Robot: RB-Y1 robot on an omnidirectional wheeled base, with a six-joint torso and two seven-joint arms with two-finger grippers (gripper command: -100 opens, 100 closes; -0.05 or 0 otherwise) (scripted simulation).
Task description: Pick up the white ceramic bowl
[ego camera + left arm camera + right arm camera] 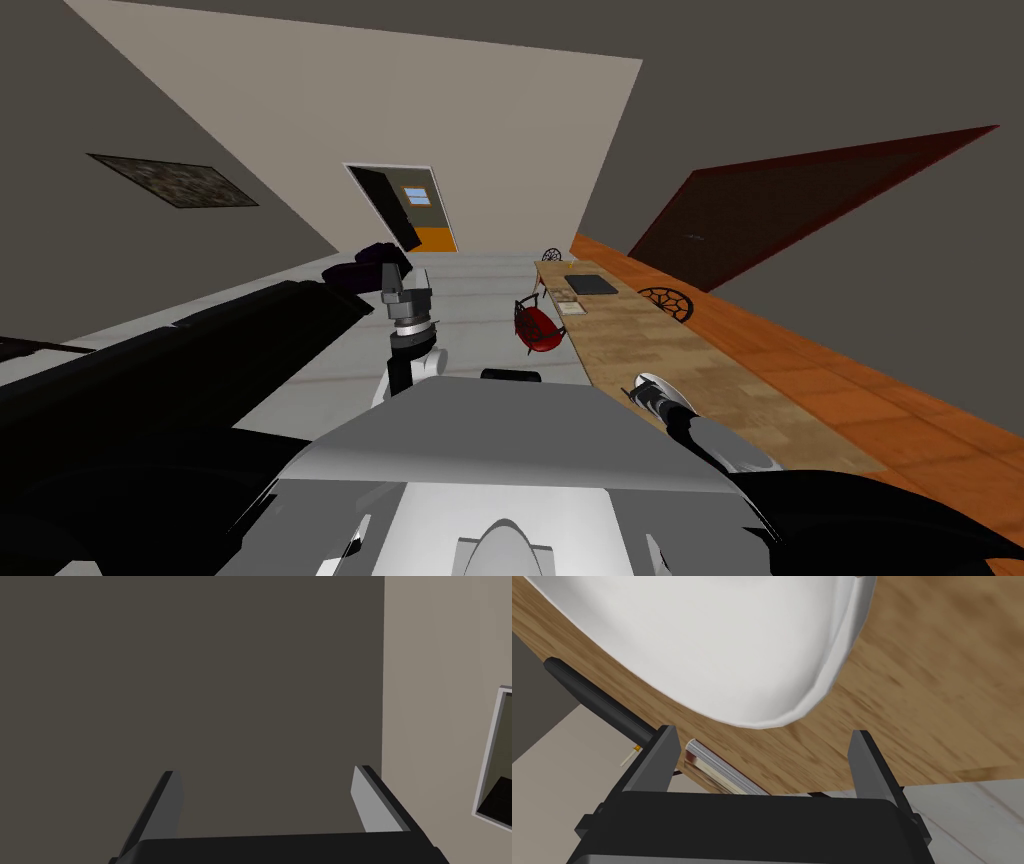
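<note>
Right wrist view: the right gripper point(763, 731) hangs with its fingers point(662, 756) spread wide and empty, the tips just short of the white bowl point(712, 641). The bowl's rounded wall curves down close to the gap between the tips, and no contact is visible. The bowl sits on a wooden table point(937, 701), near the table's edge. A book point(724, 772), pages outward, lies at that edge, just beside one finger and nearer the gripper than the bowl. A dark bar point(597, 701) slants away from beside the same finger, along the table's side.

Head view: the right arm reaches over the near end of the long table. A red chair point(540, 328) stands at the table's left side, and a dark flat slab point(590, 285) lies toward its far end.

Left wrist view: the left gripper point(265, 771), raised between a black sofa point(200, 340) and the table, has its fingers parted too, holding nothing.
</note>
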